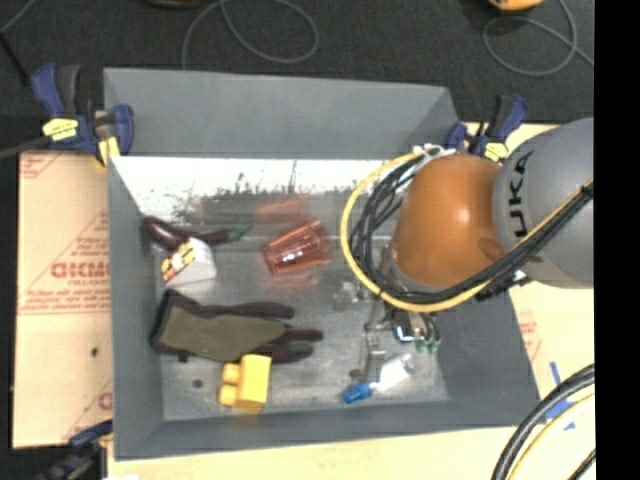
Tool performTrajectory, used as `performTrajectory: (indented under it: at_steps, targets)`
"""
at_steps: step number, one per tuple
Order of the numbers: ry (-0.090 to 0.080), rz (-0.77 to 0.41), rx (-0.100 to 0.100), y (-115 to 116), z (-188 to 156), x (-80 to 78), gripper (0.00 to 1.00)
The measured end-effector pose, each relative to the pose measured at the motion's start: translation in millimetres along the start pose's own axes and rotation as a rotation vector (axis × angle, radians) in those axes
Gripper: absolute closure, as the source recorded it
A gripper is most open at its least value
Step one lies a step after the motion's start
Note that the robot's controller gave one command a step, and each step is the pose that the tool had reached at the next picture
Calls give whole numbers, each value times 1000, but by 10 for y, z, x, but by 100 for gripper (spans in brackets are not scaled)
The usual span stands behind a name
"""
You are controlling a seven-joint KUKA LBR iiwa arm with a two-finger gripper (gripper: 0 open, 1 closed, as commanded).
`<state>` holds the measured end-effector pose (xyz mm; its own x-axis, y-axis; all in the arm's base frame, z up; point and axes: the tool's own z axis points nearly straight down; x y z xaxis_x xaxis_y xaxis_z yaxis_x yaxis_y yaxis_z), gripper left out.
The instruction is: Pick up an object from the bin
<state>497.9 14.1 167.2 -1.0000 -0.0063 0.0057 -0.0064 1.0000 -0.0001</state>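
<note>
The gripper (pixel 376 358) is seen low at the front right of the bin (pixel 280 118), just above a small white-and-blue thing (pixel 380 381) lying on the floor. Whether it is released or clenched cannot be told. A dark glove (pixel 225 330), a yellow block (pixel 247 381) and a red cup (pixel 296 248) are seen off to the left.

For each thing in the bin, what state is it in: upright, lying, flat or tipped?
red cup: lying on its side
dark glove: lying flat, limp
yellow block: at the glove's front edge
white box: lying behind the glove
claw: low, just above a blue-and-white thing
</note>
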Motion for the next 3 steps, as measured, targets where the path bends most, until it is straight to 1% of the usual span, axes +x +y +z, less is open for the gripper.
performTrajectory:
  at_steps: [1, 2, 3]
  targets:
    - [-8, 0, 0, 1, -43, -17, 0]
    - [-12, -69, 2, 264, 233, -103, 0]
    - [-10, -30, -1, 556, 690, -35, 0]
